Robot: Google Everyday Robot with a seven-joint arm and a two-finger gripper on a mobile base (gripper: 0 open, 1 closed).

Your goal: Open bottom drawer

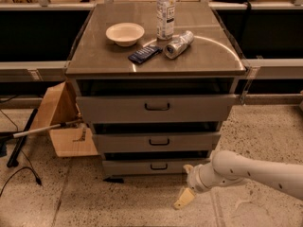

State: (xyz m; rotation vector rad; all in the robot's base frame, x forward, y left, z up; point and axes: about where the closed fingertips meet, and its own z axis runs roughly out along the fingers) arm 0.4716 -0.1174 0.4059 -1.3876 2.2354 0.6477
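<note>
The bottom drawer point(142, 167) is the lowest and narrowest of three grey fronts on the cabinet, with a small black loop handle point(159, 166). A dark gap shows above its front. My gripper point(185, 184) hangs low over the floor at the end of the white arm point(255, 171), just below the drawer's front and near its right end. It is open: one pale fingertip point(182, 200) points down toward the floor, and the other sits near the drawer's lower right edge. Nothing is held, and it is not on the handle.
The mid-sized drawer point(158, 142) and the widest drawer point(157, 108) sit above. On the cabinet top point(99, 60) are a bowl point(125, 33), a bottle point(165, 12), a can point(178, 44) and a dark packet point(144, 54). A cardboard box point(59, 122) and cables lie on the floor at left.
</note>
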